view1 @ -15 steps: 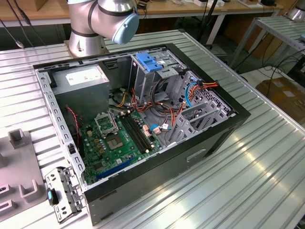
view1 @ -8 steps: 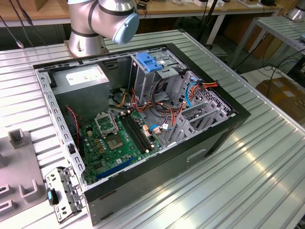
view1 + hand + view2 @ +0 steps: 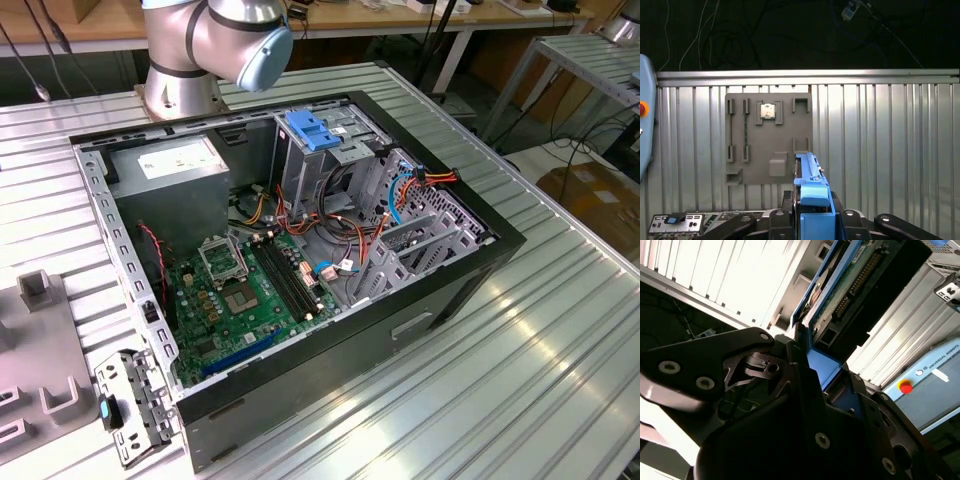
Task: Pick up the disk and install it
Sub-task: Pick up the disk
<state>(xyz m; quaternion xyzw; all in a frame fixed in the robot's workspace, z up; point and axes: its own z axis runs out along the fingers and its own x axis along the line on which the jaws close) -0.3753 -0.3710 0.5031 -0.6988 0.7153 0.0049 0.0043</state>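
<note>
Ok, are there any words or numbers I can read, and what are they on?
Only one thing here can be quoted word for word.
Sticker on the grey box: print too small to read.
Motherboard: markings too small to read.
Pendant: a maker's name in dark letters, "UNIVERSAL ROBOTS".
Disk, held in the gripper: no readable label.

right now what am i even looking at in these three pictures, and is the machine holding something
This is one robot arm standing on a ribbed metal table. The exterior view, from a camera off the arm, shows an open computer case with its motherboard and power supply. The two wrist views come from cameras riding on the arm. In both, the black gripper is shut on the disk, a hard drive with blue side rails. The first wrist view also shows a grey fixture plate on the table, with a processor chip in one pocket.
</note>
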